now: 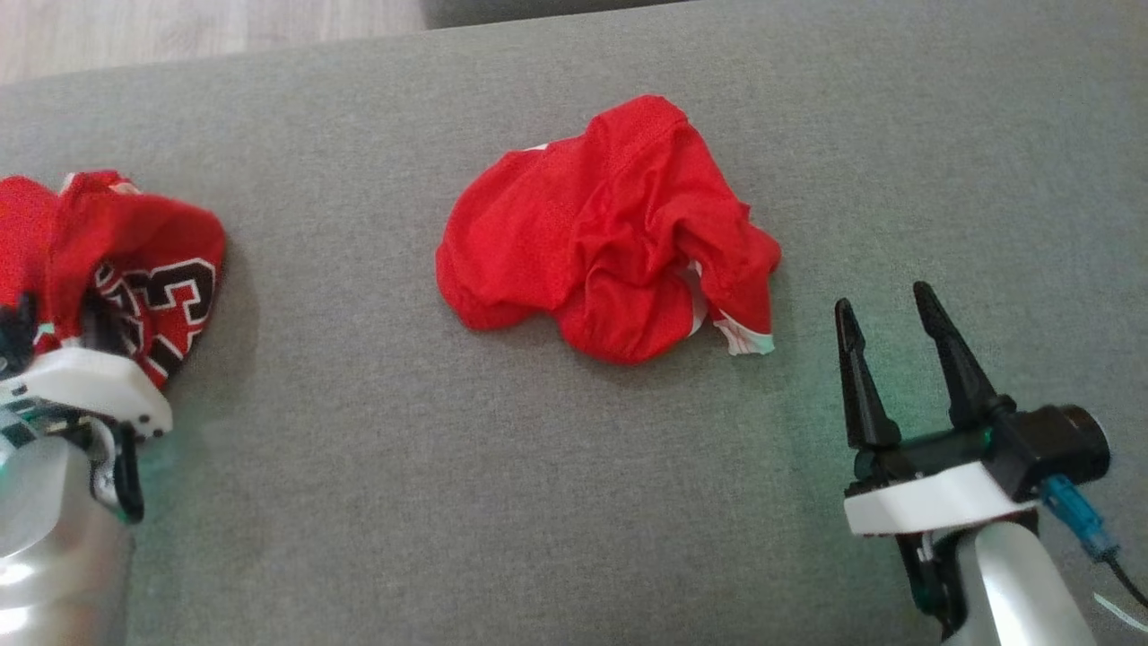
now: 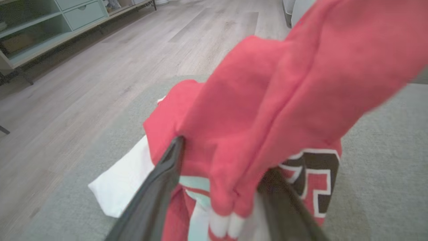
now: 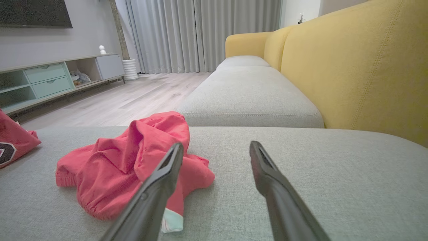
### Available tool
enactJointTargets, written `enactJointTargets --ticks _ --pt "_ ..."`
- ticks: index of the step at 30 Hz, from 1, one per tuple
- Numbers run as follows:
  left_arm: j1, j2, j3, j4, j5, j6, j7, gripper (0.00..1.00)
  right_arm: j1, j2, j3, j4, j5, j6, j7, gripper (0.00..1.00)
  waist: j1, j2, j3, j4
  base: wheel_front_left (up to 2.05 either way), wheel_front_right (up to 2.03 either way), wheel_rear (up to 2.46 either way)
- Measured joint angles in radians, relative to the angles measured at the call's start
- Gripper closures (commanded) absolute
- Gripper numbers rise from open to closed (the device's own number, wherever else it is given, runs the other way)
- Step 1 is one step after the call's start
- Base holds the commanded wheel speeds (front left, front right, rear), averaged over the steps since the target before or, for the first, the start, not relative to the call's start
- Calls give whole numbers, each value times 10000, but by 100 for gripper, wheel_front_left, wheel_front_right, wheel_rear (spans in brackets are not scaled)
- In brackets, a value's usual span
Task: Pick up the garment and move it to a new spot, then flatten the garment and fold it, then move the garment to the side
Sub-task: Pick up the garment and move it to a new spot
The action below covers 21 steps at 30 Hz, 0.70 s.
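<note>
Right pincer (image 1: pixel 882 298), grey cushion (image 1: pixel 574 467), wood floor (image 1: pixel 206 27)

My left hand (image 2: pixel 224 157) is low at my left, its two dark fingers (image 2: pixel 157 190) spread apart. My right hand (image 1: pixel 883 298) hovers at lower right, jaws wide, tips pointing up and a little left. My left forearm (image 1: pixel 45 538) and right forearm (image 1: pixel 1022 583) rise from the head view's bottom edge.

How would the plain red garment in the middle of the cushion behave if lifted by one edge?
Probably floppy: the red garment lies in soft folds, so it would likely hang and unfurl rather than hold shape. It looks like thin cloth, so likely light. Pushed across the woven grey cushion, it would probably bunch up rather than slide.
</note>
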Motion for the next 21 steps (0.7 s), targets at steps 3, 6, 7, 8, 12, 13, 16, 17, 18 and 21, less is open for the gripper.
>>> enactJointTargets --ticks 3,6,7,8,12,13,16,17,18,21 --pt "-76 -125 2 374 -29 -88 -242 0 -39 0 -23 -15 0 0 0 0 0 0 12 -29 0 0 0" --pt "-251 -153 -52 573 -25 -134 -516 0 -26 0 -59 6 -2 0 0 0 0 0 -92 17 0 0 0" --pt "-324 -153 -98 612 -19 -190 -617 0 -11 0 -56 23 -2 0 0 0 0 0 -148 44 0 0 0" --pt "-388 -153 -157 623 10 -232 -692 0 9 0 -48 31 -2 0 0 0 0 0 -208 71 0 0 0" --pt "-478 -249 -470 596 242 -483 -811 0 27 0 -71 44 2 0 0 0 0 0 -517 226 0 0 0" --pt "-475 -282 -587 566 313 -533 -815 0 44 0 -88 44 2 0 0 0 0 0 -605 283 0 0 0" --pt "-463 -439 -807 284 428 -535 -899 0 203 0 -117 50 23 0 0 0 0 0 -879 489 0 0 0" --pt "-447 -487 -903 151 508 -537 -901 0 301 0 -121 67 29 0 0 0 -1 0 -973 566 0 0 0" --pt "-410 -548 -982 -10 570 -537 -913 0 407 0 -128 86 29 0 0 0 -1 0 -1066 652 0 0 0" --pt "-127 -713 -1237 -539 702 -541 -984 0 639 0 -157 111 33 0 0 0 -1 0 -1348 909 0 0 0"
